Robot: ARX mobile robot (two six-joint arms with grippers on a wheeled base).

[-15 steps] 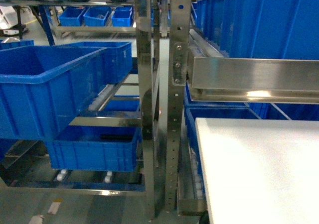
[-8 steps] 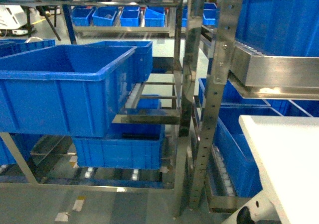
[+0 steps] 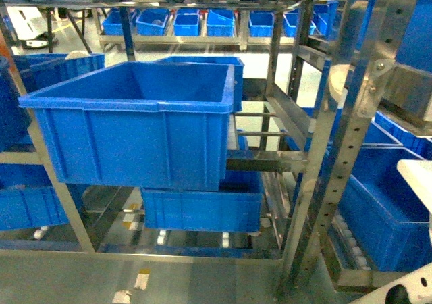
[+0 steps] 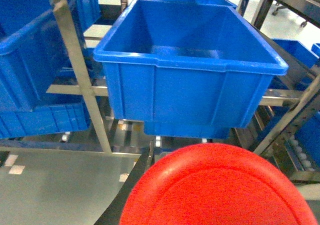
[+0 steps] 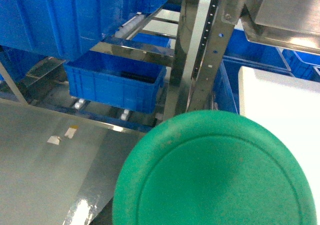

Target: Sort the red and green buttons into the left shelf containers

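We are in the carrying stretch of the job: neither button is in a bin yet. In the left wrist view the red button [image 4: 220, 187] fills the bottom of the frame, its cap so close to the lens that we judge the left gripper to be holding it, though the fingers themselves are hidden and we cannot tell how they sit. The right wrist view shows the same with the green button [image 5: 215, 170], close under the camera; again we cannot see the right gripper's fingers, so its grip is an inference. Ahead of us the big bin [image 3: 135, 125] sits on the left rack [image 3: 57, 189] at mid height, apparently with nothing in it as far as we can see into it, and a second bin [image 3: 202, 206] rests on the tier just below and behind it. From the left wrist the big bin [image 4: 187, 70] lies ahead of the red cap and beyond it, not yet under it. What remains, as we judge it: close in on the rack, bring each button over its bin, and release both.
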